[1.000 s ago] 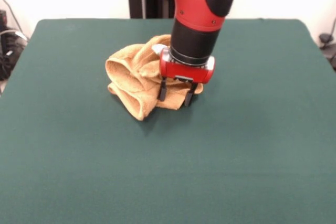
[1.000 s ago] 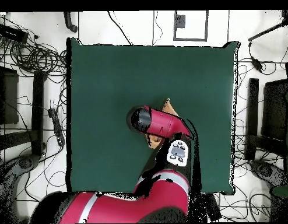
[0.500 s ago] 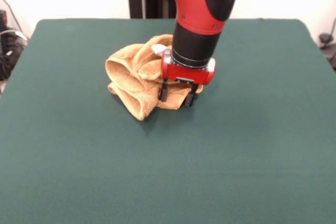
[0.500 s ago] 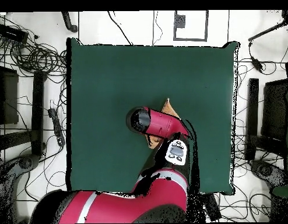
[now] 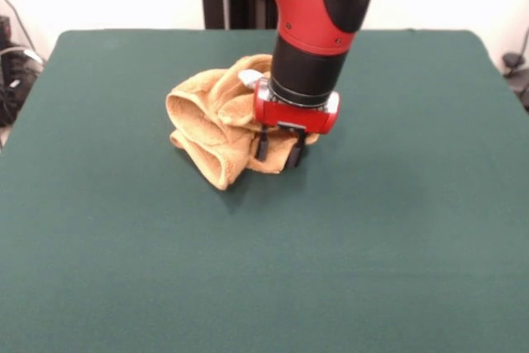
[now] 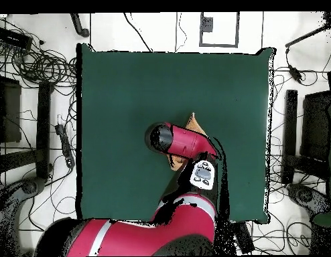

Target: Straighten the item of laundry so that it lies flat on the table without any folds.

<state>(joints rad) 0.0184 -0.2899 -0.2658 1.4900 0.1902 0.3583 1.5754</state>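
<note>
The item of laundry [image 5: 211,121] is a golden-orange towel, crumpled in thick folds a little behind the middle of the dark green table [image 5: 372,229]. My gripper [image 5: 278,150] comes straight down onto the heap's right edge, its two black fingers partway closed with cloth between them not yet pinched. From overhead the red arm covers the gripper and most of the towel. Only two orange parts poke out beyond it on the table [image 6: 128,87].
Green cloth runs wide on every side of the towel in the front view. Overhead, cables [image 6: 41,67] and dark equipment [image 6: 309,127] crowd the floor beyond both side edges of the table.
The gripper's fingers have drawn closer together around the towel's edge. The arm and the towel stay where they were.
</note>
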